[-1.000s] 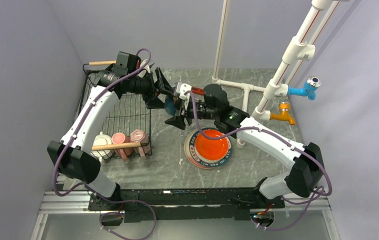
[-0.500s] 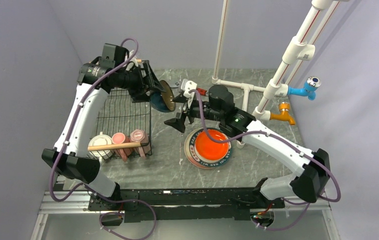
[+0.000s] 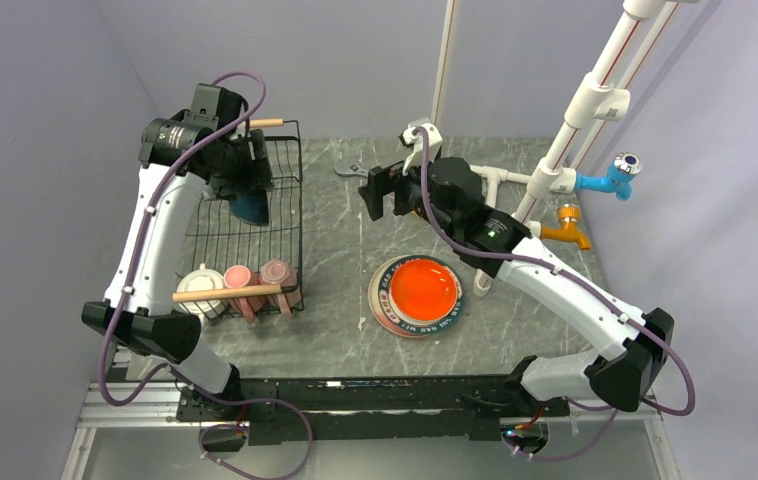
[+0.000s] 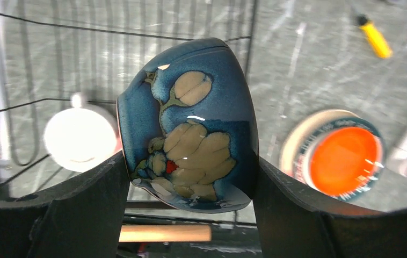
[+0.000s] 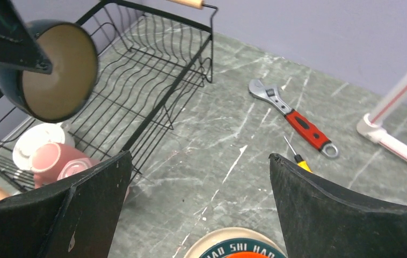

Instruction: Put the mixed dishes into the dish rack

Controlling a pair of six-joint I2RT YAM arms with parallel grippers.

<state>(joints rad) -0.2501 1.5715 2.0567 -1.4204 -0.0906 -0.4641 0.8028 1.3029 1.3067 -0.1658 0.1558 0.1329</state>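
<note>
Left gripper (image 4: pixel 189 166) hangs over the dish rack (image 3: pixel 301 215); right gripper (image 5: pixel 198 158), spread wide and empty, has the lettered plate (image 3: pixel 383 300), bearing the orange plate (image 3: pixel 423 288), below it. Clamped in the left gripper, the teal bowl (image 4: pixel 190 107) is tipped on its side; white mug (image 4: pixel 80 137) and two pink mugs (image 3: pixel 276 270) sit below it in the rack

the only lettering that reads clearly stands on the dark teal rim band of the larger plate (image 5: pixel 228 249), at the bottom centre of the right wrist view: white capitals, "shi han", cut off by the frame edge. in the top external view, right of centre, the same rim rings the orange-red plate (image 3: pixel 423 288); "han" shows on its left side, the rest is too small. in the left wrist view the rim letters are blurred.
</note>
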